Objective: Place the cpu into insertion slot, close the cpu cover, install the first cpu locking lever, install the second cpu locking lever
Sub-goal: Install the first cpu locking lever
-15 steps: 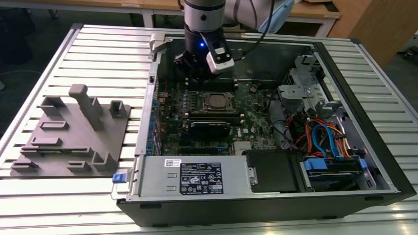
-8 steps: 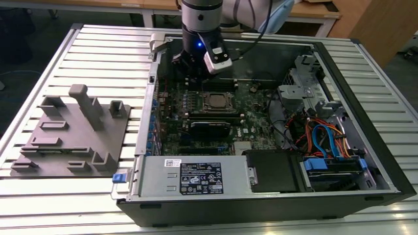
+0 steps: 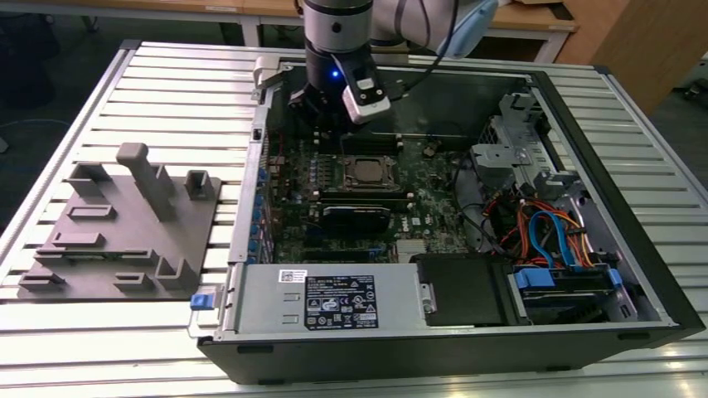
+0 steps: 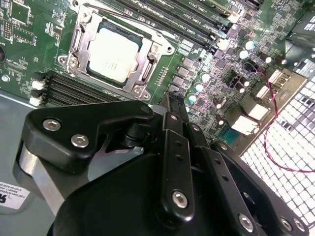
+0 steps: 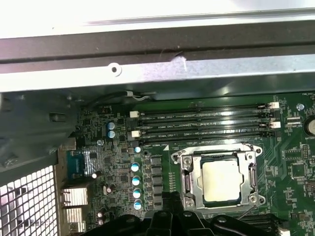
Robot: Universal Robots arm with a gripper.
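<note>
even overhead light; glare whitens the chip (image 4: 112,54) in both wrist views; white washout beyond the case wall (image 5: 206,69).

In the exterior view I see an open computer case (image 3: 443,352) lying on a slatted metal table (image 3: 133,91). A grey moulded fixture block (image 3: 122,240) sits at nine o'clock from the case, and a small blue clip (image 3: 201,300) is at the case's seven o'clock corner. Inside, a grey power supply (image 3: 265,307) lies at six o'clock and blue and orange cables (image 3: 548,236) at four. In both wrist views I see long black memory slots (image 5: 204,123) (image 4: 74,88) and a perforated grille (image 5: 24,196) (image 4: 290,137).
</note>
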